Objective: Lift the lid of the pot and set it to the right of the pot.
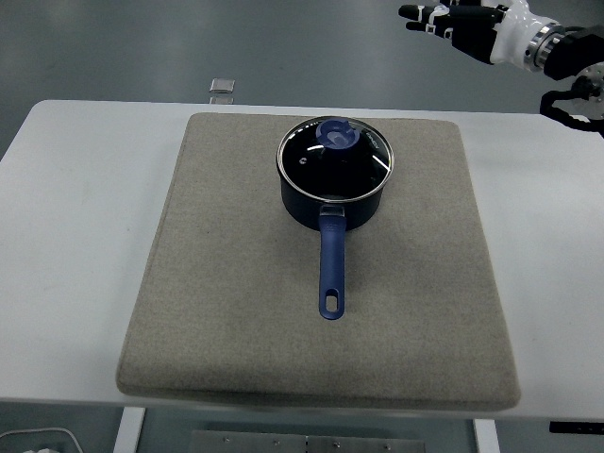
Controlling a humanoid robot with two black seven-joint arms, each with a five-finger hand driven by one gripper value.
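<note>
The right hand, fingers spread and empty, should descend onto the round blue knob of the glass pot lid (centred, pinching from above) and lift straight up.

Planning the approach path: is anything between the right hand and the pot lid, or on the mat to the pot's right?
Nothing visible. The right hand hangs open beyond the table's far edge, the lid sits on the pot, and the mat right of it is bare.
</note>
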